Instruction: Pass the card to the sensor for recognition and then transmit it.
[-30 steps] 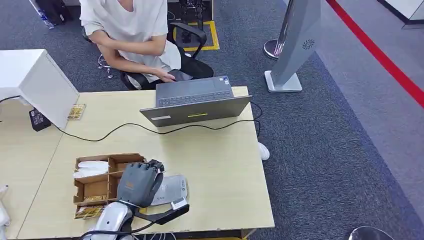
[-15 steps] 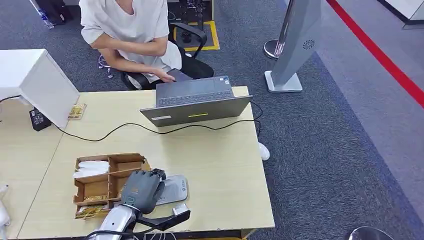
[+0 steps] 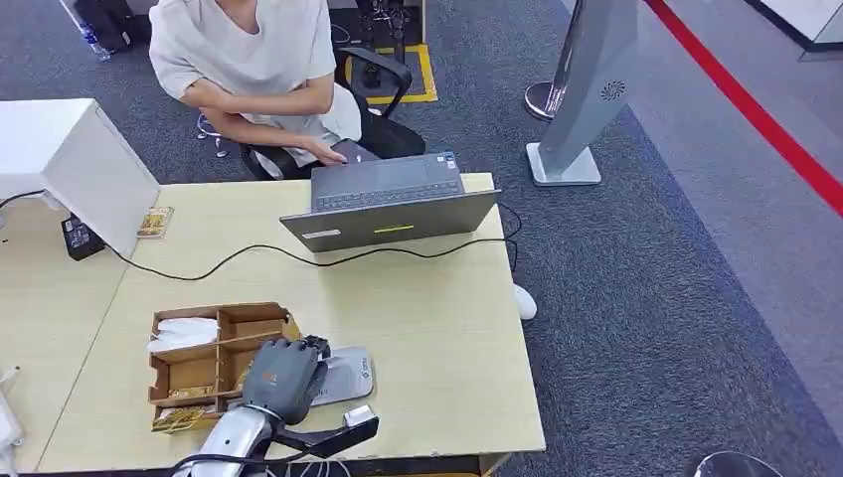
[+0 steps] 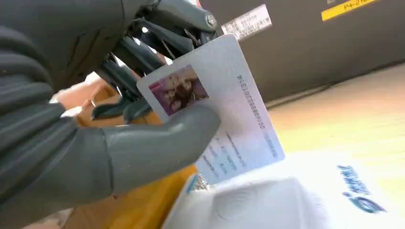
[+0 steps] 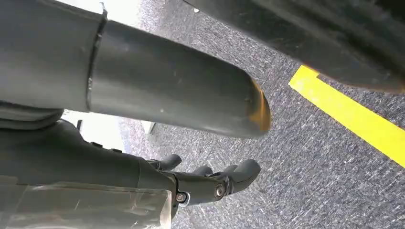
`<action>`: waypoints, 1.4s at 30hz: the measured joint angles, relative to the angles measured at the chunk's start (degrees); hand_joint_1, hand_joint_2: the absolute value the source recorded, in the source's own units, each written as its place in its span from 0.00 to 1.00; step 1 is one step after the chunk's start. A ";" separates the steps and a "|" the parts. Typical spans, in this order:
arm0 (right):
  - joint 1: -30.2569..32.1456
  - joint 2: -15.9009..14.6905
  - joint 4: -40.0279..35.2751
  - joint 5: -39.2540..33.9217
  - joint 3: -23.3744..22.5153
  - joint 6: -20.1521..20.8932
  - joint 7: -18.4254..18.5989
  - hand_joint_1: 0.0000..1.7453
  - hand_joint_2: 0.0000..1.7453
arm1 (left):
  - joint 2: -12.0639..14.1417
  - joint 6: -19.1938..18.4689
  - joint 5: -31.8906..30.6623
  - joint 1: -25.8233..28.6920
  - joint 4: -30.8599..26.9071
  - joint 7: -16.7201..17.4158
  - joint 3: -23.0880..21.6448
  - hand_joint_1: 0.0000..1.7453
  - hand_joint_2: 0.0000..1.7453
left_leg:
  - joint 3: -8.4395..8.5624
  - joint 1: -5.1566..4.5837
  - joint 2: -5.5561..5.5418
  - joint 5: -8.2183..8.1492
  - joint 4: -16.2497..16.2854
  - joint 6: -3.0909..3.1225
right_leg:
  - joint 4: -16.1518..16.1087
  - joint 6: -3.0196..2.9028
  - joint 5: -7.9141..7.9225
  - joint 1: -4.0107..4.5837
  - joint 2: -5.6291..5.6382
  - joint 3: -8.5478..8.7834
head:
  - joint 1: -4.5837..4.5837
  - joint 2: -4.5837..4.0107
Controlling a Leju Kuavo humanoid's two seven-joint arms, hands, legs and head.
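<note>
1. Head view: the left hand (image 3: 282, 376) still sits low over the grey sensor (image 3: 343, 375), beside the wooden organizer (image 3: 204, 343) (so the read looks under way).
2. Left wrist view: thumb and fingers pinch the card (image 4: 217, 107) just above the sensor.
3. Right wrist view: the right hand (image 5: 210, 183) hangs over carpet, fingers loosely curled, holding nothing.

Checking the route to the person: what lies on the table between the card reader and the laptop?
In the head view, bare tabletop and one black cable separate the card reader from the laptop.
</note>
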 joint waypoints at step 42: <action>0.12 0.13 0.02 1.86 -0.04 -0.59 -1.92 0.00 0.00 | 11.94 16.63 -10.14 -14.47 -5.66 8.61 16.68 1.00 1.00 | -0.13 0.09 -0.03 0.11 0.01 -0.16 | 0.03 -0.07 0.04 0.11 0.02 -0.14 | 0.00 0.00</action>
